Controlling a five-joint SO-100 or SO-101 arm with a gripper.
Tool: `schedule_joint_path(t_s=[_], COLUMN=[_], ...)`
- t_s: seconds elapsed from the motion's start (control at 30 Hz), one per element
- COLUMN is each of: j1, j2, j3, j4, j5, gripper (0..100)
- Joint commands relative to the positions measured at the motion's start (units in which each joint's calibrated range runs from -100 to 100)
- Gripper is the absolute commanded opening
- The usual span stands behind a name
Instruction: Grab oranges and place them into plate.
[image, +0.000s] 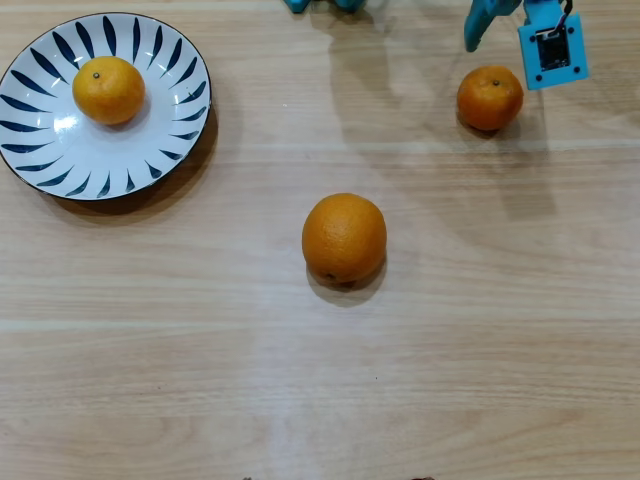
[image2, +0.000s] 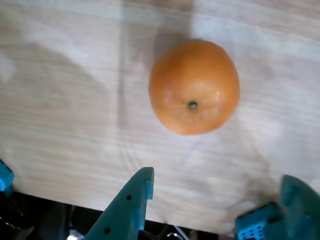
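Oranges: three; plate (image: 60, 165): one.
Gripper (image2: 215, 200) spread, empty; small orange (image2: 194, 86) just ahead; large orange (image: 344, 237) apart; third orange (image: 108, 90) plated.

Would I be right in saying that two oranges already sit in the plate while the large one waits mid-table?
Not quite: the overhead view shows only one small orange in the plate. The other small orange lies on the table near the end effector. The large orange does wait mid-table.
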Motion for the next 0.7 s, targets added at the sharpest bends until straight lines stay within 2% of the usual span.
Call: schedule_joint_path(t_s=[0.0, 0.17, 0.3, 0.37, 0.47, 0.67], j1=[0.9, 0.5, -2.0, -2.9, -3.4, -4.0], j2=[1.5, 4.4, 7.1, 8.2, 9.8, 14.4], j3=[-4.8, -8.1, -12.4, -13.2, -13.3, -12.8], j4=[0.0, -0.4, 0.3, 0.3, -0.4, -5.2], j5=[0.3, -0.2, -6.3, -8.0, -8.4, -8.5], gripper=[34, 35, 36, 40, 46, 46])
